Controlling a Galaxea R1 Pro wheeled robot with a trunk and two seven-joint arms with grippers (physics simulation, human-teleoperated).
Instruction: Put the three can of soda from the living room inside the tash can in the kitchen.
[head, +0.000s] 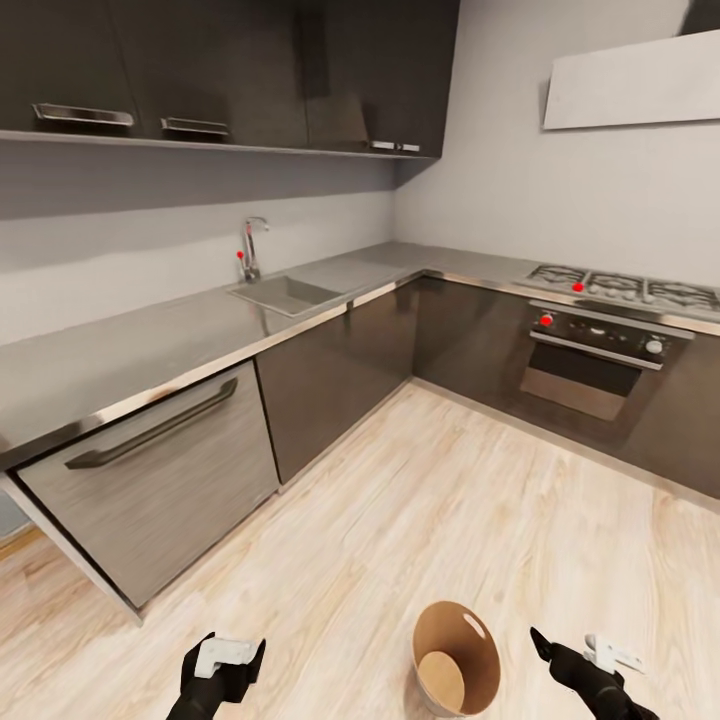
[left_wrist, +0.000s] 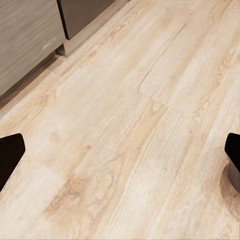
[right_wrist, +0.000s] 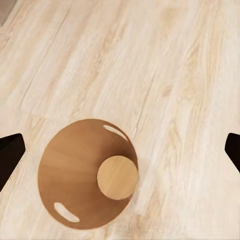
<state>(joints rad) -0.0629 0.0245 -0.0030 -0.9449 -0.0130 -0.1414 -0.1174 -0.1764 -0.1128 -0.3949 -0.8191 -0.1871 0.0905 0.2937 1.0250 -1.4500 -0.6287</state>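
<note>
While both black grippers hang low over the pale wood-plank floor (head: 420, 500), the round tapered tan cardboard-like trash can (head: 457, 672) stands upright between them, its brown inside bare.

The left gripper (head: 222, 662) and right gripper (head: 575, 655) are spread wide, holding nothing. Two oval slots pierce the can's rim. A brushed steel surface (head: 130, 350) with square sink (head: 285, 294) tops dark grey cabinets (head: 340, 370); built-in oven (head: 590, 365) beyond.
</note>
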